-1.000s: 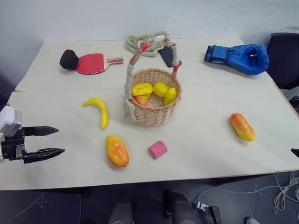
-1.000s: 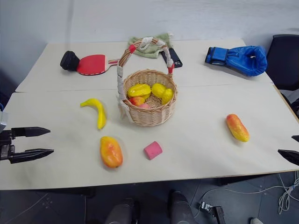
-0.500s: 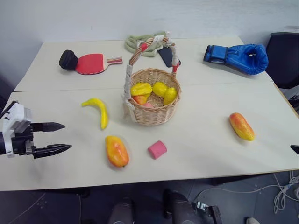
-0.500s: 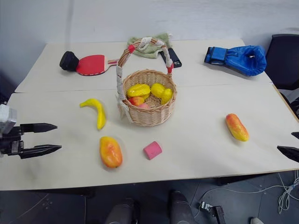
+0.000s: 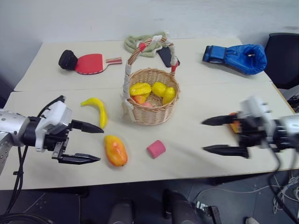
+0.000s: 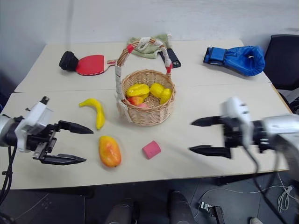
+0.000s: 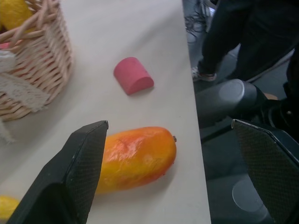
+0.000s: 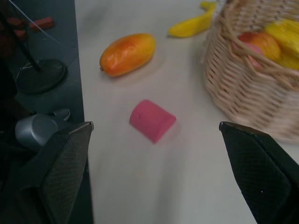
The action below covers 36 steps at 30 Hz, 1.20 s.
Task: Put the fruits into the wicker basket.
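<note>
Black-fingered left gripper (image 5: 88, 143): jaws spread wide and empty, pointing across the table (image 5: 196, 154) toward the near mango (image 5: 116, 150), which lies just beside the fingertips, apart from them.

Black-fingered right gripper (image 5: 216, 136): jaws likewise wide apart, nothing between them, pointing inward toward the pink cylinder block (image 5: 156, 149). A strip of orange behind the wrist is probably the second mango (image 5: 232, 125), mostly covered by the hand.

Banana (image 5: 96, 110): on the table between the left gripper and the wicker basket (image 5: 152, 114), clear of both.

Wicker basket: upright at mid-table, tall taped handle (image 5: 149, 46) arching over it, several yellow pieces and a peach-coloured one already inside.

Bystanders on the far side: table-tennis paddle (image 5: 88, 62), green cloth (image 5: 136, 43), dark phone-like slab (image 5: 166, 56), blue boxing glove (image 5: 238, 57).

Risks, as judged:
- Near mango is rounded and looks smooth; a pinch off its middle could squirt it toward the table edge, which is close.
- Right gripper is lined up with the pink block, not a fruit; closing there would pick the wrong item.
- Second mango, hidden under the right arm, could be nudged off unseen.
- Both arms converge on the same strip of table and may collide.
- Handle may snag a loaded gripper at the drop.
</note>
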Available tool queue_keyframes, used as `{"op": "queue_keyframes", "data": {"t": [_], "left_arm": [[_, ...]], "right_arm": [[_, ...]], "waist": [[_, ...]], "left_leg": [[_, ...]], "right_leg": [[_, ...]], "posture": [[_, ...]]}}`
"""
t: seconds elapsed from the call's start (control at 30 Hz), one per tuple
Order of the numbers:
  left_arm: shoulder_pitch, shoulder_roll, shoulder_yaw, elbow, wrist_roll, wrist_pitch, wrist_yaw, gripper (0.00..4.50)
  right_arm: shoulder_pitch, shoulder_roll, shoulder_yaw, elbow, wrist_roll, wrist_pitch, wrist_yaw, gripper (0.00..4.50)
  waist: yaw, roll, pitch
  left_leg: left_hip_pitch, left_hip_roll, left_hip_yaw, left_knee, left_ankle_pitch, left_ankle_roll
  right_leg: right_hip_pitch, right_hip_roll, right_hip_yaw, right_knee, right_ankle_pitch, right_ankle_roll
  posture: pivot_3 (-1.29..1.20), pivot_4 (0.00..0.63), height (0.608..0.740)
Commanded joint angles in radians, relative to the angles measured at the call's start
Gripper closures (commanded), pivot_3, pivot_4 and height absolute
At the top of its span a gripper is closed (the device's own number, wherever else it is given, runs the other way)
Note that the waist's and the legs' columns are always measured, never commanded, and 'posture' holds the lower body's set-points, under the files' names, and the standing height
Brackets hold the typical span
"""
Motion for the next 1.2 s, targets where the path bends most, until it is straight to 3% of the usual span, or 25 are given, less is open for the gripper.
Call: {"op": "queue_keyframes", "data": {"t": [0.03,0.2,0.5,0.6,0.77,0.93,1.1,1.2], "left_arm": [[-0.007,0.015,-0.01,-0.018,0.021,-0.024,-0.001,0.04],[-0.001,0.007,-0.009,-0.035,0.029,-0.035,0.018,0.04],[-0.074,-0.017,-0.043,-0.057,0.011,-0.015,0.067,0.04],[-0.098,-0.022,-0.059,-0.046,0.016,-0.015,0.072,0.0],[-0.148,-0.047,-0.089,-0.037,0.009,-0.008,0.084,0.0],[-0.192,-0.093,-0.128,-0.046,0.004,0.005,0.096,0.0],[-0.224,-0.165,-0.141,-0.069,-0.038,0.043,0.139,0.0],[-0.245,-0.231,-0.14,-0.088,-0.085,0.077,0.196,0.0]], "right_arm": [[-0.049,0.072,0.139,0.06,-0.157,-0.134,-0.035,0.0],[-0.12,0.216,0.31,0.214,-0.315,-0.289,-0.036,0.0],[-0.178,0.333,0.402,0.42,-0.459,-0.432,-0.032,0.0],[-0.167,0.339,0.412,0.449,-0.474,-0.465,-0.004,0.6],[-0.135,0.341,0.379,0.408,-0.436,-0.438,0.005,2.31],[-0.078,0.326,0.261,0.287,-0.318,-0.293,-0.043,3.32],[0.023,0.242,-0.015,0.131,-0.199,-0.108,-0.186,3.49],[0.084,0.171,-0.291,0.112,-0.137,0.007,-0.309,3.49]], "waist": [[0.003,0.0,0.0],[0.002,-0.001,0.0],[0.002,-0.001,0.0],[0.001,-0.001,0.0],[0.002,-0.001,0.0],[0.004,-0.001,0.0],[0.011,-0.001,0.0],[0.019,-0.001,0.0]], "left_leg": [[-0.001,0.0,0.0,0.0,0.0,0.0],[-0.002,0.0,0.0,0.001,0.001,-0.002],[-0.001,0.001,-0.001,0.001,0.002,-0.002],[-0.001,0.001,-0.001,0.001,0.002,-0.002],[0.0,0.001,-0.002,0.001,0.003,-0.003],[0.0,0.002,-0.003,0.002,0.003,-0.003],[-0.001,0.002,-0.003,0.002,0.003,-0.003],[-0.001,0.001,-0.003,0.002,0.003,-0.003]], "right_leg": [[0.0,0.0,0.0,0.002,0.0,0.0],[0.0,0.001,0.0,0.002,0.0,0.0],[0.001,0.003,0.0,0.004,0.0,0.0],[0.0,0.003,0.0,0.005,0.0,0.0],[0.001,0.004,0.0,0.007,0.0,0.0],[0.001,0.004,0.001,0.008,0.0,-0.001],[0.001,0.004,0.001,0.008,0.0,-0.001],[0.001,0.004,0.001,0.007,0.0,-0.001]], "posture": [[0.0,0.15,0.74],[0.0,0.15,0.74],[0.0,0.15,0.74],[0.0,0.15,0.74],[0.0,0.15,0.74],[0.0,0.15,0.74],[0.0,0.15,0.74],[0.0,0.15,0.74]]}}
